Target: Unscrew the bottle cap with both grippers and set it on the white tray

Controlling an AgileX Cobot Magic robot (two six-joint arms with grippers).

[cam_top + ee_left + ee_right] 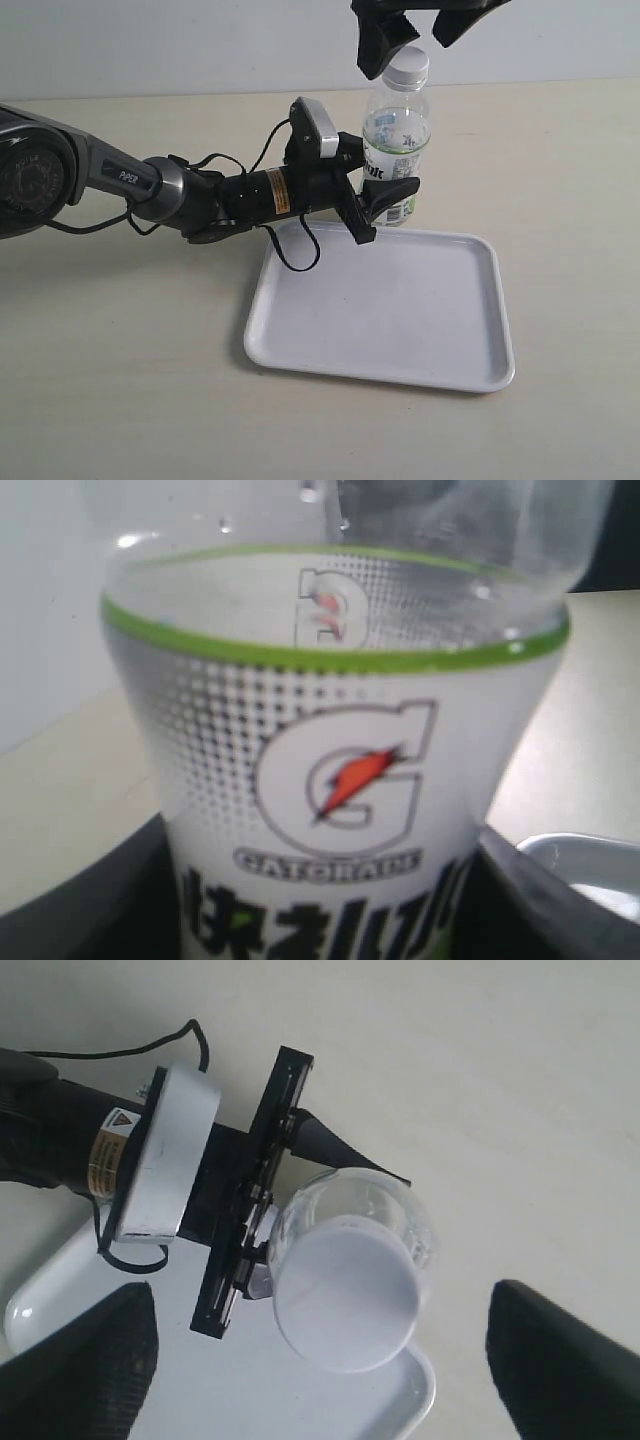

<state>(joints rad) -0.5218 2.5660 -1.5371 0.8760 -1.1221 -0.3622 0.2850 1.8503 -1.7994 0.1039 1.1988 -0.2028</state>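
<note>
The clear bottle (397, 135) stands upright just behind the white tray (380, 310), with its white label (330, 780) filling the left wrist view. My left gripper (385, 205) is shut on the bottle's lower body, and its dark fingers (90, 900) press both sides. The white bottle cap (408, 62) sits on the neck. My right gripper (412, 38) hovers over it, open. From above, the bottle cap (347, 1293) lies between the right gripper's (325, 1360) spread fingers (80, 1370), touching neither.
The left arm (150, 185) reaches in low from the left across the beige table (120, 380). Its cable loops over the tray's far-left corner. A pale wall (200, 50) stands behind the table.
</note>
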